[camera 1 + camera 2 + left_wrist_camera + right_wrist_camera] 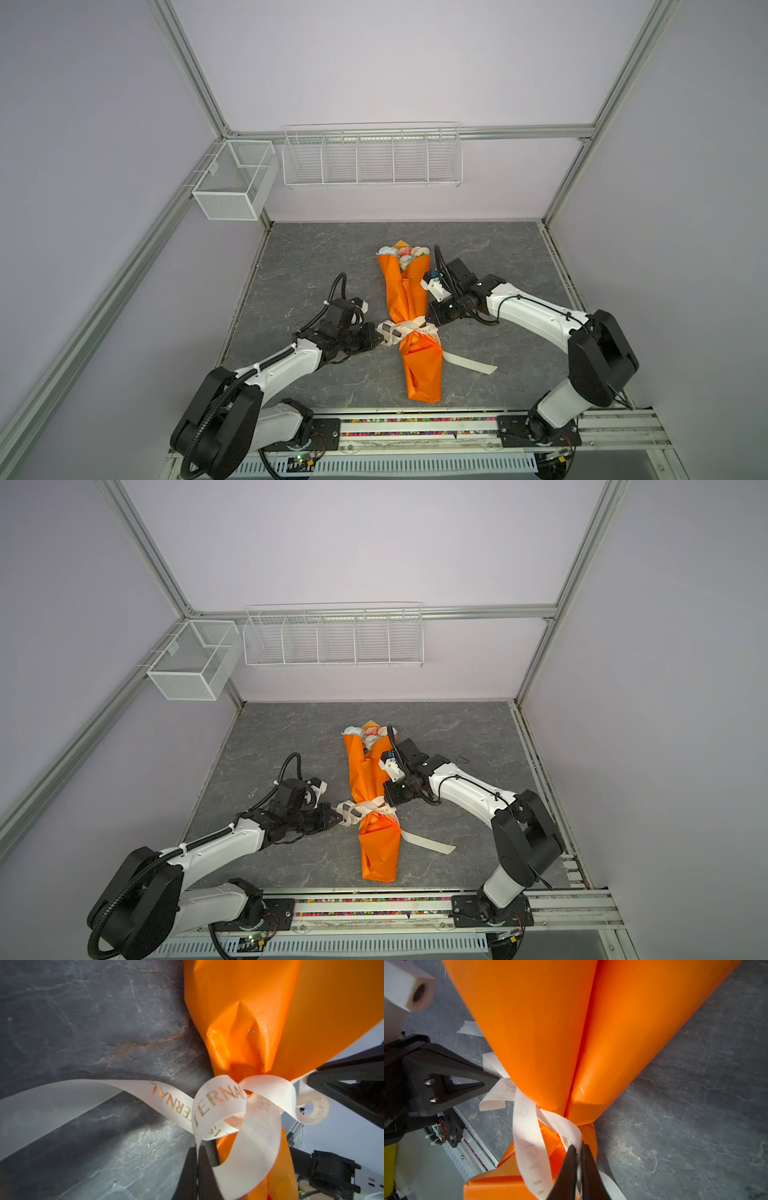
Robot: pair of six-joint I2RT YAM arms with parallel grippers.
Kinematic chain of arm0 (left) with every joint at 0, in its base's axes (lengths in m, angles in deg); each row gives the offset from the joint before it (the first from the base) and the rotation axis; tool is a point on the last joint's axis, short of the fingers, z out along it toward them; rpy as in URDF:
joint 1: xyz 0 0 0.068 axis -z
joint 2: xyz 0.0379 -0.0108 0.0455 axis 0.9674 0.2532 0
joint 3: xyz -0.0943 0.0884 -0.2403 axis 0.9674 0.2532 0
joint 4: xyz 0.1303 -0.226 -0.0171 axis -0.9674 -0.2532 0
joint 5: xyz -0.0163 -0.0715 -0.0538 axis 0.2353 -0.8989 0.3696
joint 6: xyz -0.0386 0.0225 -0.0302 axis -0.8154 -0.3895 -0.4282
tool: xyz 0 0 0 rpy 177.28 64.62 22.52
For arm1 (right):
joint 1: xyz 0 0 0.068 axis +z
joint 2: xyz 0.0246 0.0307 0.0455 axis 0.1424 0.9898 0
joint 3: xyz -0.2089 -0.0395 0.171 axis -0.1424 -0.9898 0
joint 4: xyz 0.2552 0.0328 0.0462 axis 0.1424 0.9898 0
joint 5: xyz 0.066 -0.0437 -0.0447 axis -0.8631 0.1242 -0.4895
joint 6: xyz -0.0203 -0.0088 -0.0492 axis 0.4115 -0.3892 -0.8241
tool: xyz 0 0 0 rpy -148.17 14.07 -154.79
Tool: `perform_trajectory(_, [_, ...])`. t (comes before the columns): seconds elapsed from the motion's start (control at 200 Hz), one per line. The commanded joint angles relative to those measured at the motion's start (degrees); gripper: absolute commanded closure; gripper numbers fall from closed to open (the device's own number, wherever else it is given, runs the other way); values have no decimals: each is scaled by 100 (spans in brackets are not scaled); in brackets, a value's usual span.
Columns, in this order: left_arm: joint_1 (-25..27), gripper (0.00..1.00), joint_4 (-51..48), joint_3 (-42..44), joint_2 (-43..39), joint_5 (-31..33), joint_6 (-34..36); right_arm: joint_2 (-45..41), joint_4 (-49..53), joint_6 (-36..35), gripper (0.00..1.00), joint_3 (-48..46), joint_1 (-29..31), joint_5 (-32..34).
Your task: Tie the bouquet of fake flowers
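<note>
Both top views | cream printed ribbon (409,326) around orange paper wrap (407,291) is pinched: 9 o'clock by left gripper (197,1159), 3 o'clock by right gripper (579,1155).

Left fingers (188,1172) and right fingers (588,1169), both pinched shut, point inward toward each other, low

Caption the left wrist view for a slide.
Left gripper pinches the cream ribbon looped around the orange paper wrap.
</note>
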Motion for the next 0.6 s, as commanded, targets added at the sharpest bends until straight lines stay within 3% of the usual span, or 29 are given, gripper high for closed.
perform_trajectory(0.0, [-9,100,-202,-13,-187,-124,157,-211,9,118,88,-65,-27,289])
perform_trajectory(0.31, [-8,100,-419,21,-321,-389,278,-344,-17,224,91,-166,-38,611])
perform_trajectory(0.435, [-5,100,-503,60,-371,-830,364,-385,-151,465,92,-361,-36,800])
perform_trajectory(0.595, [4,100,-1294,-35,-537,-854,535,-516,-461,915,93,-632,-59,919])
